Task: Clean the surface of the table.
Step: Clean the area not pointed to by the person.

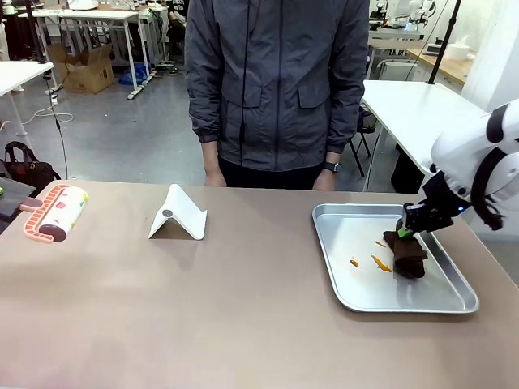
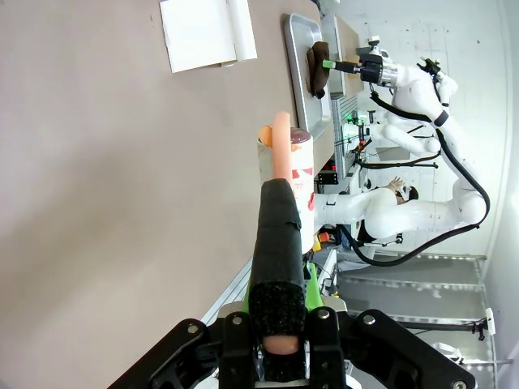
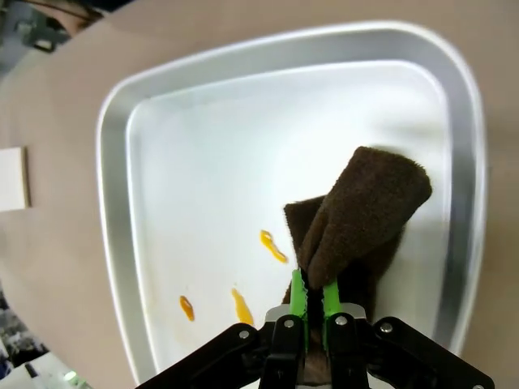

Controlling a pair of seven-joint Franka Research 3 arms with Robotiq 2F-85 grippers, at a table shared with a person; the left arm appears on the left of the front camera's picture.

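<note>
1. The surface [image 1: 243,308], brownish-taupe and matte, spans the whole foreground of the front view and lies under both arms.
2. The right pincer [image 1: 403,232] hangs over the right part of the surface, above a tray, and is clear of the bare top. Its green pads are pressed together on the upper fold of a dark brown cloth [image 1: 408,253].
3. The left pincer [image 2: 281,203] is at the left edge of the surface. It is clamped on the salmon-pink handle of a lint roller [image 1: 58,212], whose roll is held well above the top, not touching it.
4. The tray [image 1: 454,304] is a silver metal rectangle with rounded corners, flat on the surface near the right edge.
5. Tray contents: the cloth droops from the pincer, and its lower end appears to rest on the tray floor, toward the tray's right side.
6. Also in the tray are three small orange smears [image 1: 381,262], just beside the cloth on the side toward the tray's middle. The cloth does not cover them.
7. A white folded stand [image 1: 178,215] sits on the surface between roller and tray, well apart from both.
8. A person [image 1: 276,81] in a dark jacket stands at the far side, hands down at the edge.
</note>
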